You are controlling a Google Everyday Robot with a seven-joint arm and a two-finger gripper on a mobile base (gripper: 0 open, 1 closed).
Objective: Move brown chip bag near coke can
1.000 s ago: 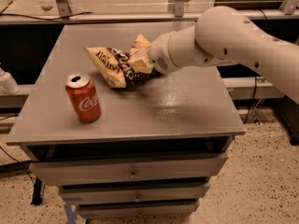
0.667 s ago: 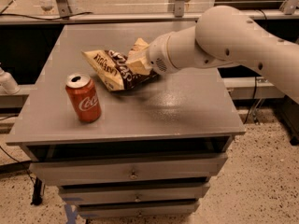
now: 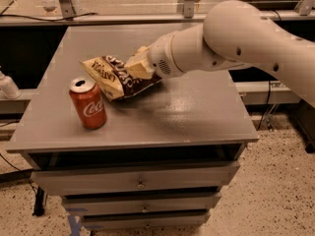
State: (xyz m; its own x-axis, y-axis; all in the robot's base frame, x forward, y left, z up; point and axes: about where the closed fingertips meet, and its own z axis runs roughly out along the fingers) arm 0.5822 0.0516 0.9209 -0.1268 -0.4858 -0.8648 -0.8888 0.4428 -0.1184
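The brown chip bag [image 3: 109,76], crumpled tan-cream and dark brown foil with print, hangs just over the grey table top [image 3: 197,112], left of centre. My gripper [image 3: 139,66] is shut on the bag's right end and comes in from the right on the white arm [image 3: 236,43]. The coke can [image 3: 88,103], red with white script and a silver top, stands upright near the table's front left. The bag's lower left corner is close to the can's upper right, a small gap apart.
The table is a grey cabinet with drawers [image 3: 140,181] below its front edge. A metal rail and frame [image 3: 123,17] run behind the table's far edge. A white object [image 3: 7,86] sits off the table's left side. Speckled floor [image 3: 275,191] lies to the right.
My gripper has carried the chip bag a little to the left and forward, closer to the coke can. The can has not moved.
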